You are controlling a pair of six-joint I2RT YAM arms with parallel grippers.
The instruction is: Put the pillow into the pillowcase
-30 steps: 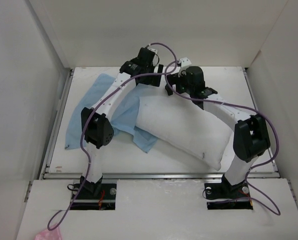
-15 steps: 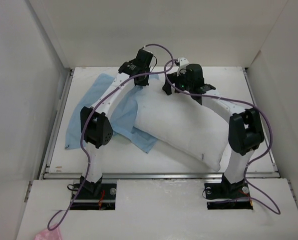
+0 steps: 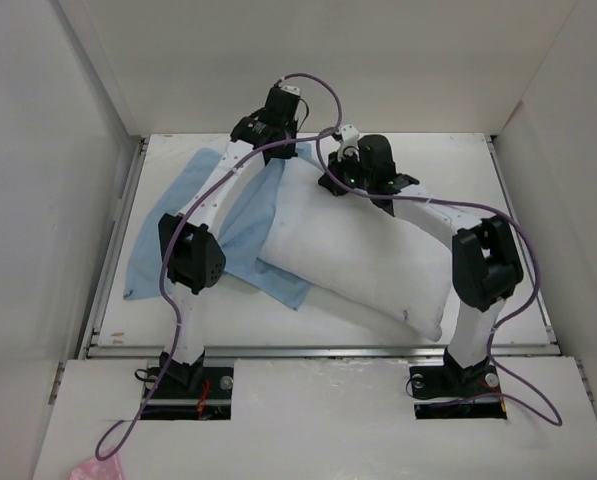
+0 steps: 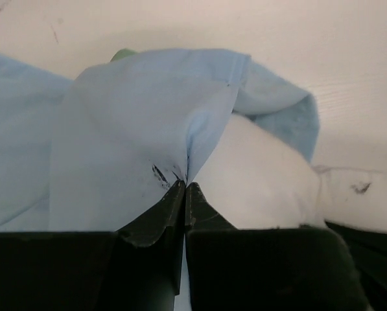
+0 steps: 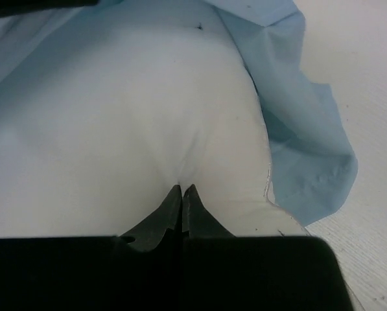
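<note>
Shifted leftward, the pillow point(image 5: 115, 123) sits pinched in the right gripper point(image 5: 181, 189); left gripper point(image 4: 184, 185) clamps the pillowcase point(image 4: 115, 123).

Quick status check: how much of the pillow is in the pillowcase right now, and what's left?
Done: both grips are set. The left gripper is shut on the pillowcase edge, lifted over the pillow's far end; the right gripper pinches the pillow. In hand: only that end sits under blue cloth. Left: most of the pillow lies bare, so nearly the whole insertion remains.
</note>
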